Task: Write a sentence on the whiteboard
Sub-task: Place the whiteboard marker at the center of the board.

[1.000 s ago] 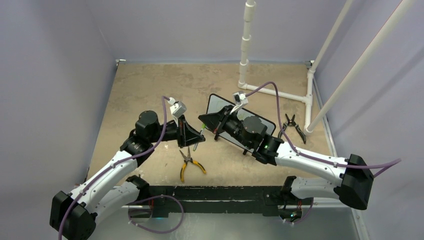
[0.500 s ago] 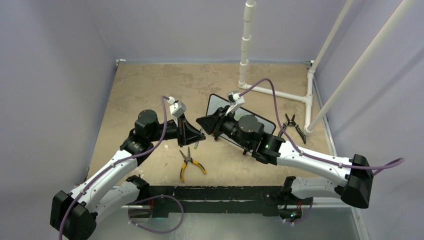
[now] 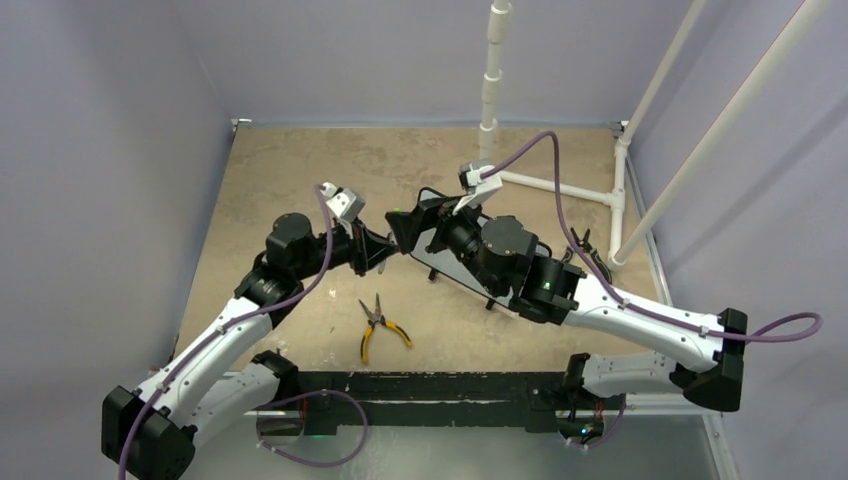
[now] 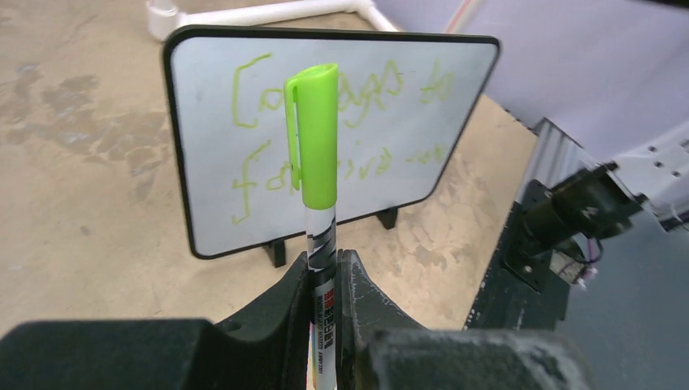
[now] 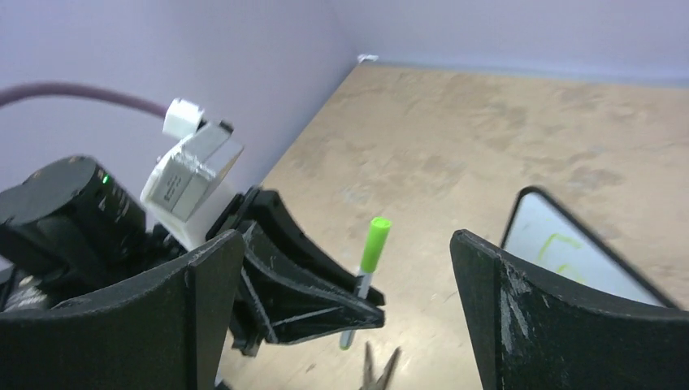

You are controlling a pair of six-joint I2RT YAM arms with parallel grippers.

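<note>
The tan, mottled tabletop (image 3: 300,170) carries the whiteboard (image 4: 211,122), a small rectangular white-grey board with rounded corners and a thin black frame. It stands upright on two little black feet, its written face turned toward the left arm. Behind the whiteboard rises a white plastic pipe frame (image 3: 490,90), its foot piece lying on the table just past the board's top edge in the left wrist view. The black-and-white right arm (image 3: 600,310) reaches in from the whiteboard's right end, and from above it covers most of the board. The matching left arm (image 3: 230,330) comes up on the written side. The right gripper (image 5: 345,236) hangs over the whiteboard's left end with its two black fingers spread wide and nothing between them. The left gripper (image 4: 325,268) sits in front of the whiteboard's face, apart from it, with its jaws clamped tight on a white-barrelled marker (image 4: 313,130) that has black print and a lime-green cap. The marker stands upright above the fingers with the cap on, and from the wrist camera it overlaps the middle of the board. A pair of yellow-and-black-handled needle-nose pliers (image 3: 378,325) lies flat on the table in front of the whiteboard, on the side of the arm bases. A smaller pair of black pliers (image 3: 583,248) lies beyond the whiteboard's right end, partly hidden by the right arm. Across the whiteboard's face runs the sentence (image 4: 366,97), two rows of thin, faint green handwritten scrawl. I cannot read its words.
</note>
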